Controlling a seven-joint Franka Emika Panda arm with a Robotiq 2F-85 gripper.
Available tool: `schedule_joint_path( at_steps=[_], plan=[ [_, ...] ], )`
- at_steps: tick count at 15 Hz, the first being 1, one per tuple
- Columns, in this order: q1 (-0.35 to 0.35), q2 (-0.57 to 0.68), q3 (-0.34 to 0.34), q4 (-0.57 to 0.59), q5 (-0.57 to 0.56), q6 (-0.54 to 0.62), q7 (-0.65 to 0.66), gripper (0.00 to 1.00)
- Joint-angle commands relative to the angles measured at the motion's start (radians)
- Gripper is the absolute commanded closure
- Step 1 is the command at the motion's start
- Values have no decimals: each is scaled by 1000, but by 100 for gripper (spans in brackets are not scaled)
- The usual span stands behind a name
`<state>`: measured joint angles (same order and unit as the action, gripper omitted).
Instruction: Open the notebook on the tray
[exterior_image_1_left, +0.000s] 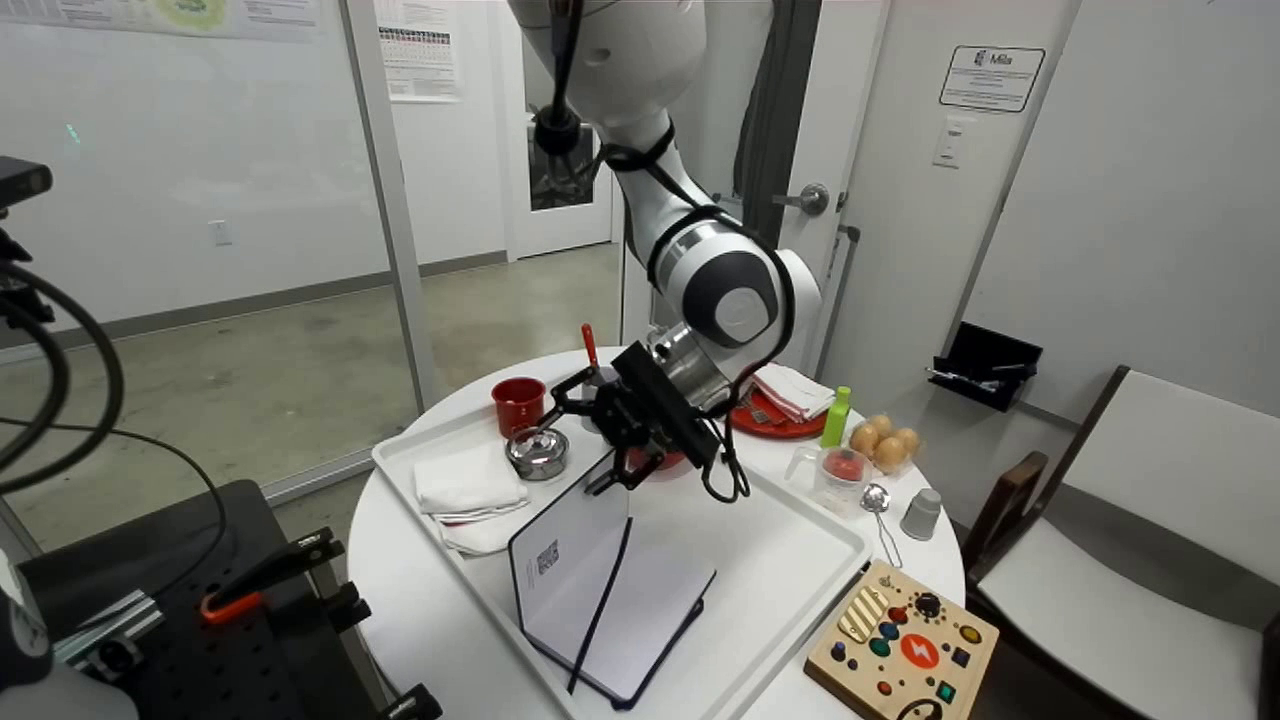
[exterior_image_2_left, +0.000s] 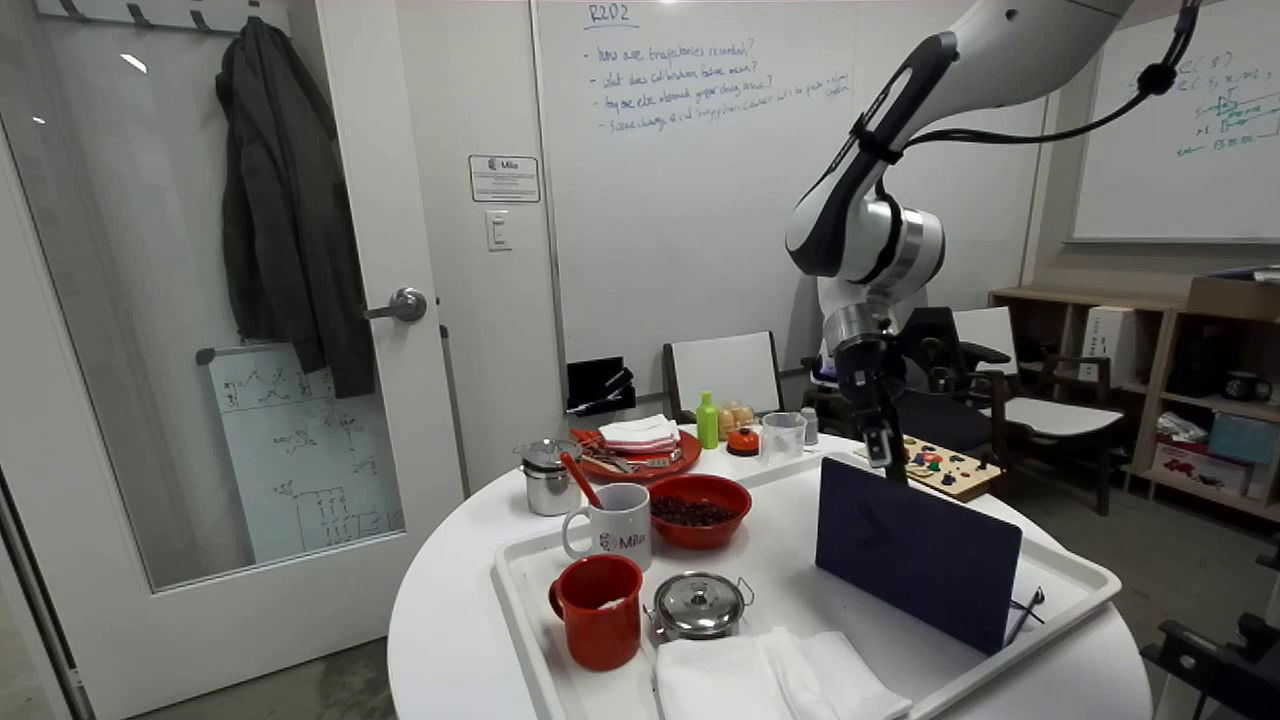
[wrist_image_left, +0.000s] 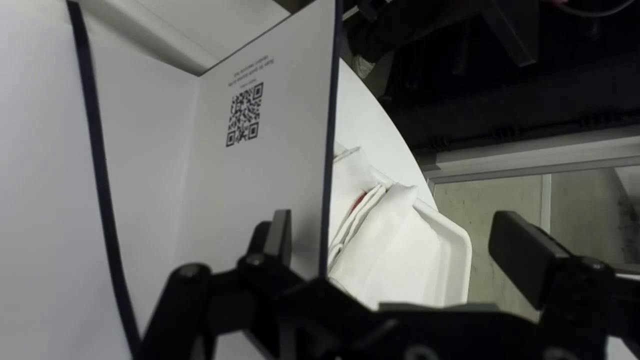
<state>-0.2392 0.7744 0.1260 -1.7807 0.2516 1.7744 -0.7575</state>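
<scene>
In an exterior view the notebook (exterior_image_1_left: 628, 600) lies spread on the tray (exterior_image_1_left: 770, 560), toward the near edge of the desk (exterior_image_1_left: 400, 570), an edge the frame cuts off; its white pages (exterior_image_1_left: 650, 620) show there, but from behind the raised navy cover (exterior_image_2_left: 915, 555) hides them. In the wrist view the fingers of the gripper (wrist_image_left: 397, 245) stand wide apart, the cover's rim running between them; whether either touches it I cannot tell. The print above the QR code (wrist_image_left: 244, 114) is too small to read.

The desk is round and smooth, the tray shallow with rounded corners; a thin black band (exterior_image_1_left: 605, 605) crosses the pages. White cloth (exterior_image_2_left: 740, 680), folded and creased, lies by the tray's rim. I count one red mug (exterior_image_2_left: 600, 620), one white mug (exterior_image_2_left: 628, 515), one squat steel pot (exterior_image_2_left: 697, 605), one taller steel canister (exterior_image_2_left: 552, 490) near the desk's edge, one red bowl (exterior_image_2_left: 705, 535), its dark contents too fine to name, and one wooden board (exterior_image_1_left: 900, 640) with coloured knobs at the desk's right edge, its lowest corner cut off.
</scene>
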Motion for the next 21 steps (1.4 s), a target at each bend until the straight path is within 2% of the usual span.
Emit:
schedule_joint_path(
  at_steps=[1,10,21],
  plan=[
    [36,5,-5,11,-31,-36,-9,0],
    [95,36,19,39,-18,-53,7,0],
    [94,169,20,127,-9,-63,33,0]
  ],
)
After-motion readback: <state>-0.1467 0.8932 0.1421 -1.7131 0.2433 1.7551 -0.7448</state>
